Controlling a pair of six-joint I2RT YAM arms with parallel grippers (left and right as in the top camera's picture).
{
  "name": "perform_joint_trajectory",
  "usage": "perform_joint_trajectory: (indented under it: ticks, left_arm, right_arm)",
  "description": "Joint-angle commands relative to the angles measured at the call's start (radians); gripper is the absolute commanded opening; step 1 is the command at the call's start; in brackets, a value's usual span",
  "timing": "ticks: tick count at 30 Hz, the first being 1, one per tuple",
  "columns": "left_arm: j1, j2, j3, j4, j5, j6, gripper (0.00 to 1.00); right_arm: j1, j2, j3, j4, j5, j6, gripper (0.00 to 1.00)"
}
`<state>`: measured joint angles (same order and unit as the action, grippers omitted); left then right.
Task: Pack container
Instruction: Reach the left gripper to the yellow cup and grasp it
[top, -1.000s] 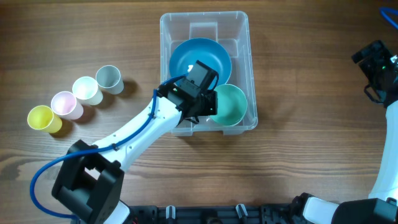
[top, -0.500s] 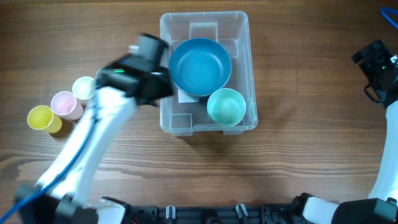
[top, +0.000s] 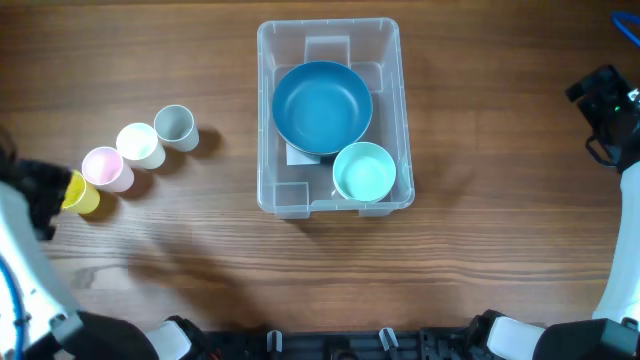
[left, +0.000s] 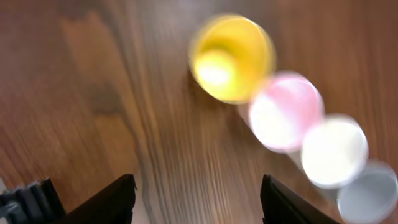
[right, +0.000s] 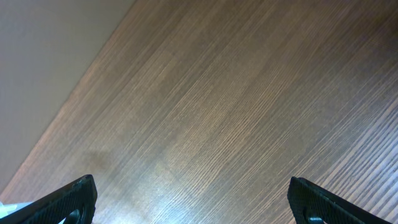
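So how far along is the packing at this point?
Done: blue bowl and mint bowl sit in the container. In hand: nothing; the left gripper hangs open near the yellow cup, the right gripper open, empty, off to the side. Left: yellow cup, pink cup, white cup and grey cup stand outside on the table.

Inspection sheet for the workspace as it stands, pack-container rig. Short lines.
Surface: wooden table, no spills seen.
Job's things: container upright, holding a blue bowl and a mint bowl.
Clutter: yellow cup, pink cup, white cup, grey cup in a diagonal row left of the container.
Grippers: left gripper open, empty, near the yellow cup; right gripper open, empty, over bare wood.
Cables: blue cable by the left arm.
Surroundings: pale plain area beyond the table edge.
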<state>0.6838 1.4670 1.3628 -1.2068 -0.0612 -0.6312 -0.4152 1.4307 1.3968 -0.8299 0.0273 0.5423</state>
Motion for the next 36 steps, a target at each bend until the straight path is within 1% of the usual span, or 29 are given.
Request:
perform_joint_trajectory:
  ticks: [1, 3, 7, 11, 13, 16, 19, 22, 27, 29, 30, 33, 36]
  left_arm:
    - [0.128, 0.078, -0.051, 0.053, 0.094, -0.013, 0.62]
    - [0.154, 0.117, -0.071, 0.109, 0.112, -0.013, 0.61]
    - [0.156, 0.194, -0.084, 0.199, 0.152, 0.036, 0.58]
    - [0.145, 0.259, -0.084, 0.249, 0.161, 0.052, 0.51]
    - [0.136, 0.284, -0.084, 0.264, 0.161, 0.067, 0.45]
    - [0.126, 0.326, -0.084, 0.28, 0.157, 0.077, 0.32]
    - [0.125, 0.355, -0.084, 0.28, 0.157, 0.077, 0.13]
    - [0.125, 0.359, -0.084, 0.278, 0.154, 0.077, 0.04]
    - [0.132, 0.301, -0.072, 0.233, 0.133, 0.076, 0.04]
    - [0.132, 0.257, -0.052, 0.189, 0.09, 0.061, 0.04]
    - [0.129, 0.213, -0.03, 0.141, 0.06, 0.04, 0.04]
    - [0.111, 0.107, 0.021, 0.058, 0.065, 0.04, 0.04]
    - [0.053, -0.003, 0.057, 0.016, 0.137, 0.083, 0.04]
  right_arm:
    - [0.0, 0.006, 0.002, 0.003, 0.002, 0.01, 1.0]
    - [0.0, 0.006, 0.002, 0.003, 0.002, 0.01, 1.0]
    - [0.0, 0.006, 0.002, 0.003, 0.002, 0.011, 1.0]
    - [0.0, 0.006, 0.002, 0.003, 0.002, 0.011, 1.0]
    - [0.0, 0.006, 0.002, 0.003, 0.002, 0.011, 1.0]
    - [0.0, 0.006, 0.002, 0.003, 0.002, 0.011, 1.0]
    - [0.0, 0.006, 0.002, 0.003, 0.002, 0.011, 1.0]
    - [0.0, 0.006, 0.002, 0.003, 0.002, 0.011, 1.0]
    - [0.0, 0.006, 0.002, 0.003, 0.002, 0.011, 0.99]
    - [0.0, 0.006, 0.002, 0.003, 0.002, 0.011, 1.0]
    - [0.0, 0.006, 0.002, 0.003, 0.002, 0.011, 1.0]
    - [0.0, 0.006, 0.002, 0.003, 0.002, 0.011, 1.0]
    - [0.0, 0.006, 0.002, 0.003, 0.002, 0.011, 1.0]
